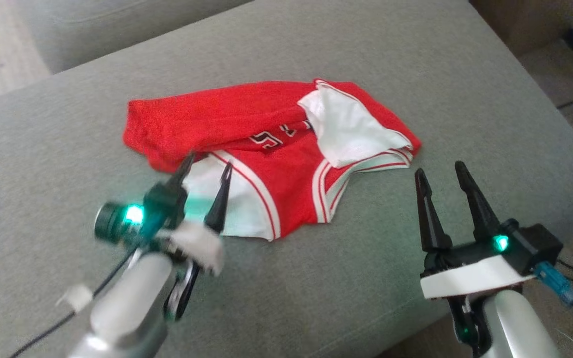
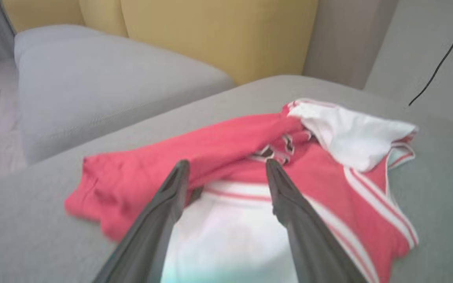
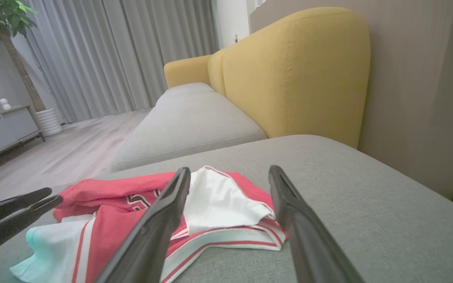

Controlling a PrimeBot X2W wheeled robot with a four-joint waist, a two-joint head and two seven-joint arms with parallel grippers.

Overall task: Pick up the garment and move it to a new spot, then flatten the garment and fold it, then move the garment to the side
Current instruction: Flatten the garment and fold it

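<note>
Garment (image 1: 266,144) lay crumpled on the couch (image 1: 316,298) in our head view, long axis sideways across both grippers. Left wrist view: left gripper (image 2: 227,162) spread, empty, tips over its near edge. Right wrist view: right gripper (image 3: 228,169) spread too, cloth just ahead-left. We figured flattening was next, so pinch opposite corners and pull.

Red garment (image 1: 217,119) with white panels and striped trim is lying crumpled mid-cushion (image 1: 416,59), folding over itself, white lining flipping up at its right end, lettering half hidden.
</note>
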